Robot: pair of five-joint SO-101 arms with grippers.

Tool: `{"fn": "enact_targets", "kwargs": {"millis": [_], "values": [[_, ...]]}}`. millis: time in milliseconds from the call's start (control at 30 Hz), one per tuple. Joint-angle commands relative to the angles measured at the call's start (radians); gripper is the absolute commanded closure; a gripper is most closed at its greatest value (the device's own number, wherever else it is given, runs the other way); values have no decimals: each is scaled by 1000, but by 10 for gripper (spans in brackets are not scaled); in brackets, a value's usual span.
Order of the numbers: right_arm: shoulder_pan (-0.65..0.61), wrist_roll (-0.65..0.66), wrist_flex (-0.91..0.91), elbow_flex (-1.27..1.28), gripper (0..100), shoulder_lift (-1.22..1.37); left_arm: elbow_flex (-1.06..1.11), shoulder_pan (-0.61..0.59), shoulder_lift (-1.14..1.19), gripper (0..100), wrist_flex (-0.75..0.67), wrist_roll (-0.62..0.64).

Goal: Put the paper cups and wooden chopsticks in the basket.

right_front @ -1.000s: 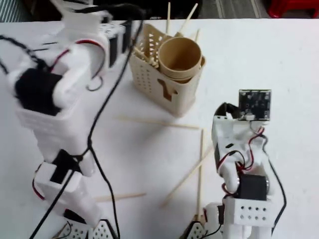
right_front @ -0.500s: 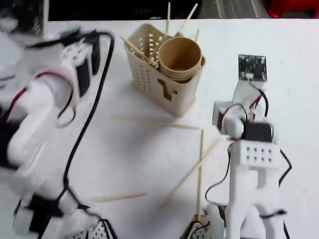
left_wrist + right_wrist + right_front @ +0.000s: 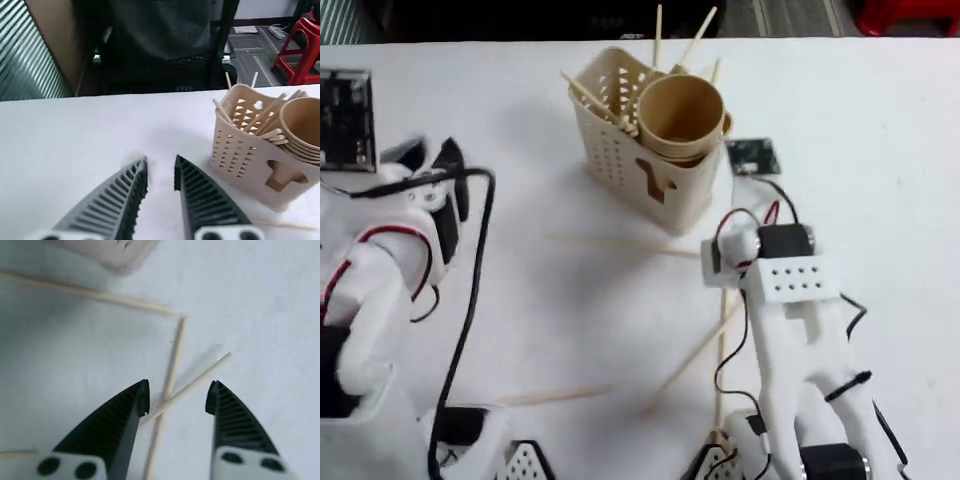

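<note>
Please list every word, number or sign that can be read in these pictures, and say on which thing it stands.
No text can be read.
The basket and the paper cups show no print.
The circuit board near the basket and the circuit board at the left edge may carry marks, but these are too small to read.

Chopsticks (image 3: 690, 355) partly under R arm (image 3: 790, 290)

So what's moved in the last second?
The left arm pulled back leftward, away from the basket; the right arm swung forward, its open gripper now above two crossed chopsticks. Nothing grasped. Basket, paper cups and chopsticks stayed put.
</note>
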Motion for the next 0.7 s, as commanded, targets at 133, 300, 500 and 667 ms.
{"fn": "enact_targets", "kwargs": {"millis": [133, 300, 500, 667], "values": [[-16, -54, -94, 74, 794, 67, 667, -145, -317, 841, -379, -11], [-16, -55, -202, 130, 794, 148, 896, -170, -437, 842, -502, -51], [-16, -58, -285, 140, 794, 275, 1053, -171, -512, 842, -563, -72], [-8, -75, -340, 137, 906, 378, 1140, -171, -544, 842, -589, -74]]}}
